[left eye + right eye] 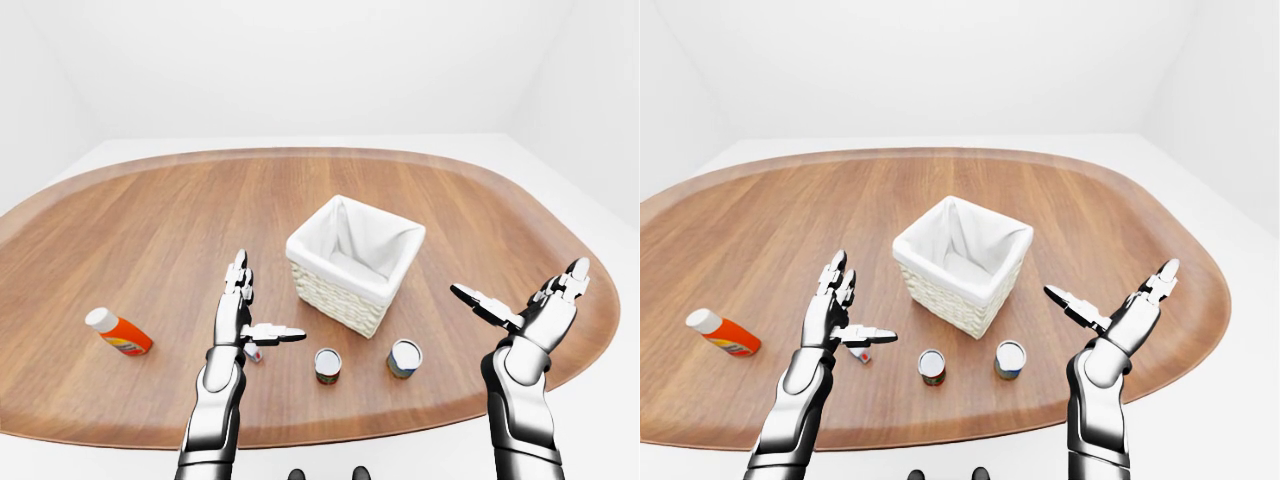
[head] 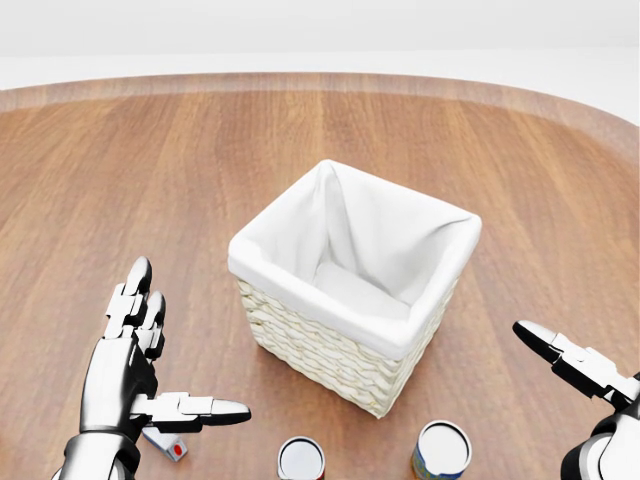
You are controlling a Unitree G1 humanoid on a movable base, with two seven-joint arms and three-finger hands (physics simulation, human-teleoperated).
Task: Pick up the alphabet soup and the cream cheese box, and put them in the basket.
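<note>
The robot stands at the near edge of a big wooden table (image 1: pixel 150 230). Both hands are empty. The left hand (image 1: pixel 240 315) has its fingers spread wide and straight, and the right hand (image 1: pixel 530 310) is spread wide too, held up in the air off to the right. A white-lined basket (image 1: pixel 355 262) sits near the middle of the table. Two cans stand close to the near edge, just below the basket. The red can (image 1: pixel 327 364) looks like the soup, and the blue and green can (image 1: pixel 404 357) stands beside it on the right. A small white box (image 1: pixel 254 352) with a red bit peeks out right under the left hand; I think that is the cream cheese, but it is too small to be sure. An orange bottle (image 1: pixel 118 333) lies far to the left and is not needed. To do this well, the left hand should go down slowly over the little box, close its fingers on both sides, and lift it straight up. Watch out not to knock the red can, which is near.
</note>
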